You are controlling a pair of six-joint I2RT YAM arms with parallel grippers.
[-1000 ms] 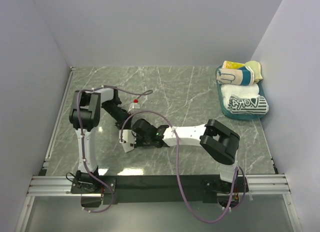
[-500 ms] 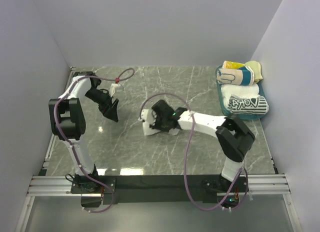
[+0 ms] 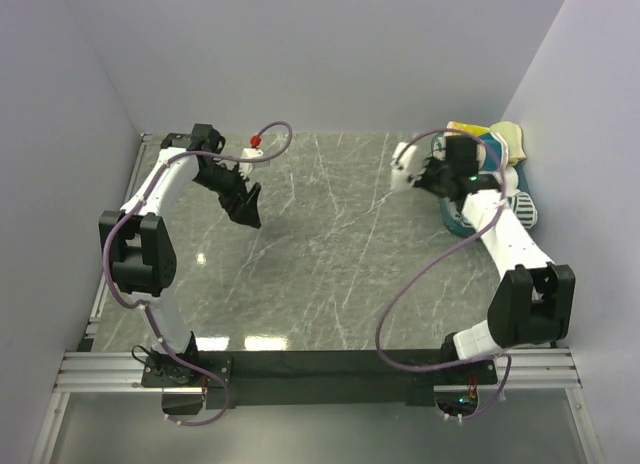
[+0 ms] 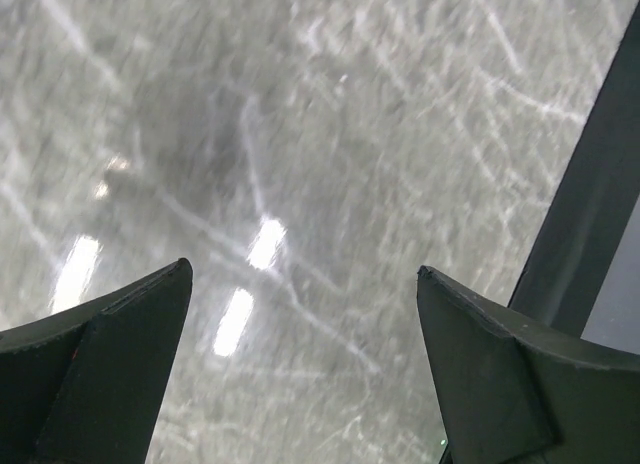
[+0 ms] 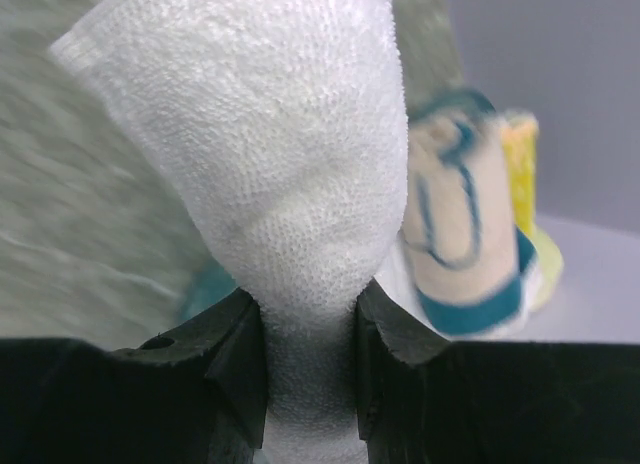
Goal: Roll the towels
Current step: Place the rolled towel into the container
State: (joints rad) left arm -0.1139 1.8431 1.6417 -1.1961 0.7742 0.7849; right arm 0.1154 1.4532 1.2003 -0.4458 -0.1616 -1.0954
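The white towel (image 5: 290, 184) is now up by the teal tray (image 3: 458, 224), bunched into a roll and clamped at its waist in the right gripper (image 5: 310, 334), whose 2 fingers pinch it so hard that it flares wide above them. A second ago that same bundle was far from the tray, low over the middle of the marble-look tabletop (image 3: 340, 254), with both arms crowded round it. Since then the right arm has swung it across to the tray's left side. The left gripper (image 3: 248, 212) has let go and pulled well away from the tray, jaws spread wide on nothing. To me that says the rolling of this one is finished and only the setting-down remains. From overhead the towel (image 3: 402, 174) is just a small white lump at the arm's tip, and whether it is over the tray or just short of it I cannot tell. The right wrist view gives the weave, the grip, and the cream roll with teal print (image 5: 460, 244) and the yellow roll (image 5: 522, 164) waiting just behind. The left wrist view shows only bare stone between its fingers.
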